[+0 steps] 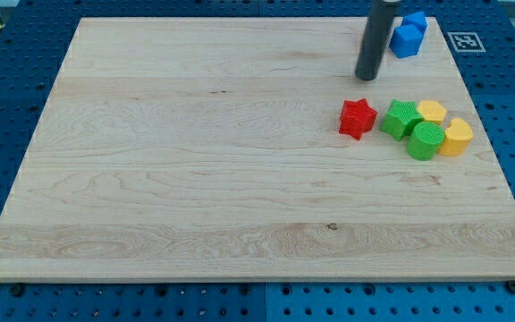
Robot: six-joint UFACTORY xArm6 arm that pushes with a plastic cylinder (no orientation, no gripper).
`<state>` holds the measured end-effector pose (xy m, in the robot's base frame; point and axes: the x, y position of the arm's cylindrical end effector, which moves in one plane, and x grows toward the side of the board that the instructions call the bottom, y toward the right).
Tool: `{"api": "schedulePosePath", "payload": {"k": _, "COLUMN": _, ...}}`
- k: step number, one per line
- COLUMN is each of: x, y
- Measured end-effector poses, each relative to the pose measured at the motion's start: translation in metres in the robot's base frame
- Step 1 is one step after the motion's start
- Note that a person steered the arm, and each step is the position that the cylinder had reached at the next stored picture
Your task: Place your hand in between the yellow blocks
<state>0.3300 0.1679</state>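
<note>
A pale wooden board (pixel 195 161) lies on a blue perforated table (pixel 7 107), its near half bare of blocks and crossed only by grain and a small dark knot low toward the view's right. Toward the view's right edge, about midway up the board, a tight cluster sits: a green cylinder-like block (pixel 425 140) nearest the viewer, pressed against a yellow block (pixel 457 137) on its right whose exact shape is hard to make out. Just behind them a green star-like block (pixel 401 118) touches a second yellow block (pixel 432 111), which is partly hidden by its green neighbours, so its outline is unclear. The two yellow blocks stand close together, and whether they touch cannot be told from this angle. A red star block (pixel 357 118) sits just to the view's left of the cluster, apart from the green star by a narrow gap.

Farther back, my tip (pixel 367 77) rests over the board above the red star, well short of the yellow blocks and touching none of the blocks. The arm carries no pincer: it ends in a plain dark rod (pixel 375 40) with nothing to open or close and nothing held, and its upper part is cut off by the view's top edge. Behind the rod, a thin red sliver shows at its left side, too hidden to identify. At the board's far right corner two blue blocks (pixel 409 34) sit together, partly overlapping in the view, beside a printed marker (pixel 464 40) on the table
</note>
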Motion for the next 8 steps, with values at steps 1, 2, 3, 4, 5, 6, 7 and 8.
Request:
{"api": "schedulePosePath", "payload": {"k": 1, "x": 0.014, "y": 0.061}}
{"api": "schedulePosePath", "payload": {"k": 2, "x": 0.013, "y": 0.134}}
{"api": "schedulePosePath", "payload": {"k": 3, "x": 0.031, "y": 0.14}}
{"api": "schedulePosePath", "payload": {"k": 4, "x": 0.042, "y": 0.149}}
{"api": "schedulePosePath", "payload": {"k": 5, "x": 0.06, "y": 0.169}}
{"api": "schedulePosePath", "payload": {"k": 6, "x": 0.077, "y": 0.17}}
{"api": "schedulePosePath", "payload": {"k": 7, "x": 0.097, "y": 0.164}}
{"api": "schedulePosePath", "payload": {"k": 8, "x": 0.111, "y": 0.144}}
